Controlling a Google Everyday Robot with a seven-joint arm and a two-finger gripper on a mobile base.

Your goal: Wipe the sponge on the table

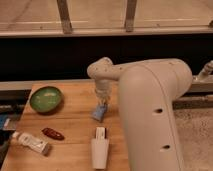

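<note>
My closed gripper holds the light-blue sponge (99, 113) near the middle of the wooden table (75, 125), tilted up on one side. My gripper (103, 103) comes down from the white arm (150, 100) right onto the sponge's upper end and holds it. The bulky arm hides the right part of the table.
A green bowl (46, 98) sits at the table's back left. A dark red object (52, 133) and a white tube (31, 142) lie at the front left. A white cup (99, 151) stands near the front edge, just below the sponge. A dark wall runs behind the table.
</note>
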